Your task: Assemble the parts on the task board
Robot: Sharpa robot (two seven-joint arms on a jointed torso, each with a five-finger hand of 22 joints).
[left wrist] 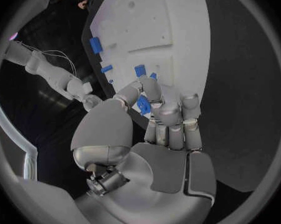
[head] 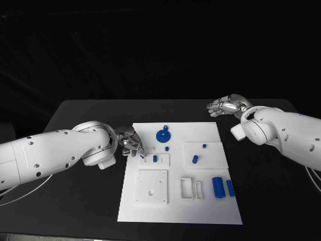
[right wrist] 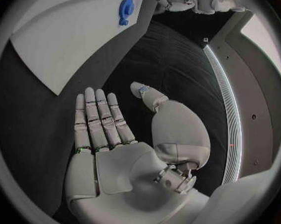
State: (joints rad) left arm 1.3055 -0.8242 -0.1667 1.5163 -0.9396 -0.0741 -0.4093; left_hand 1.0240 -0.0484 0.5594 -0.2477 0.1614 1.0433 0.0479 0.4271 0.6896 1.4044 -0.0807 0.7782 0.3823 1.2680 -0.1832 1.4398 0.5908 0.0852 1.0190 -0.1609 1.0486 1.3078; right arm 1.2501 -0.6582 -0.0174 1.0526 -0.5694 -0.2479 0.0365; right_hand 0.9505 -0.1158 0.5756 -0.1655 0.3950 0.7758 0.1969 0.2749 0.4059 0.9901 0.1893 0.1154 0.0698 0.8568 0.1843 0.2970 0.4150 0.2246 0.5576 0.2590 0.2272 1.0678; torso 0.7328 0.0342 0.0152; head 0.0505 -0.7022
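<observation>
A small blue part [left wrist: 142, 104] is pinched between the thumb and fingers of the left robot hand [head: 129, 143], which hangs over the left edge of the white task board [head: 204, 211] in the middle of the black worktop [head: 81, 115]. Just beside that robot hand, on the board, a short blue part [head: 155, 158] stands in a small raised white block [head: 163, 162], and a round blue disc [head: 163, 135] lies a little farther in. Past these, toward the right arm's side, two more small blue parts [head: 195, 158] sit on a square white plate [head: 215, 159], and two longer blue cylinders [head: 218, 187] lie near the board's right edge, beside a pair of narrow white frames [head: 186, 187].

The right robot hand [head: 227, 105] is off the board, above bare worktop beyond its far right corner, holding nothing; the right wrist view shows its palm flat and fingers [right wrist: 98, 119] stretched out, thumb apart.
</observation>
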